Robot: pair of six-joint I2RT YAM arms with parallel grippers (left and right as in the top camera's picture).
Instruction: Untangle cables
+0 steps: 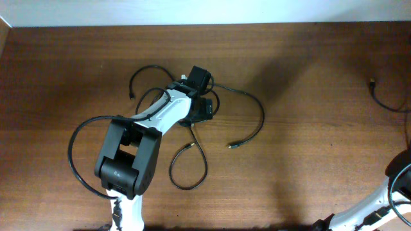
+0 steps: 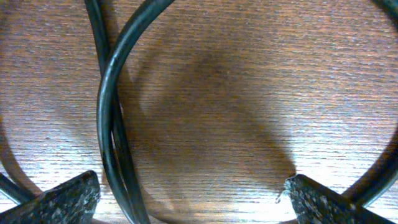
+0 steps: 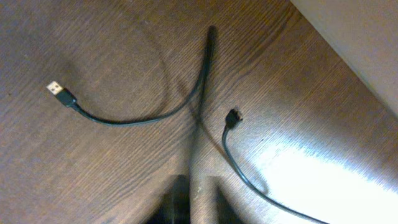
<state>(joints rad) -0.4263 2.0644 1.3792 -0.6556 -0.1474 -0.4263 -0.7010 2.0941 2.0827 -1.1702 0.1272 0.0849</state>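
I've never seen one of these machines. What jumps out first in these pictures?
The white-and-black left arm stretches to the middle of the wooden table, over a tangle of thin black cables. Close up, the left gripper stands open with two crossing cables between its fingers. The right wrist view shows a loose cable end with a silver plug.

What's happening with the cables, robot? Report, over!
Left gripper open, low over the cables, two crossed strands between its fingers. Right gripper blurred, state unclear. Left arm hides part of the tangle overhead.
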